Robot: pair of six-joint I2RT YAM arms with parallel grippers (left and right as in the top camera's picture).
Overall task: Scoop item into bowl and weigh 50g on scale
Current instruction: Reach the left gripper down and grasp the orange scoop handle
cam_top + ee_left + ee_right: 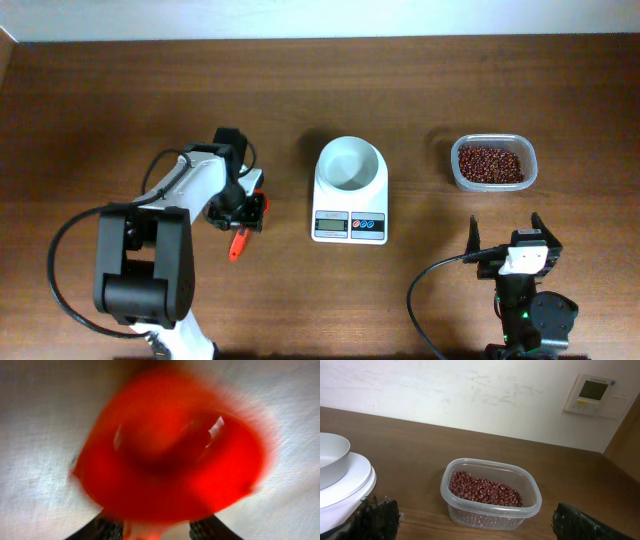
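The small dark red-brown beans (490, 162) lie as a loose pile inside a clear rectangular plastic tub (454, 166) with rounded corners, on the right rear part of the brown wooden tabletop (120, 100). The round white bowl (350, 165) stands on the small white kitchen scale (350, 226) in the middle. Its rim reaches almost to the side edges of the scale, and the display and buttons stay uncovered at the front edge.

The right tool (506, 232) hangs in front of the tub and apart from it, with its jaws spread wide and nothing between them. A band of bare wood runs between the scale and the tub.

The left tool (248, 215) is low, just left of the scale, with only a narrow strip of wood between them. A glossy red rounded object (170, 450) fills the left wrist view, very blurred, and its lower part sits between the dark fingers (107, 530). This tool is not yet clenched on it. The rear and left areas of the tabletop are bare up to their edges.
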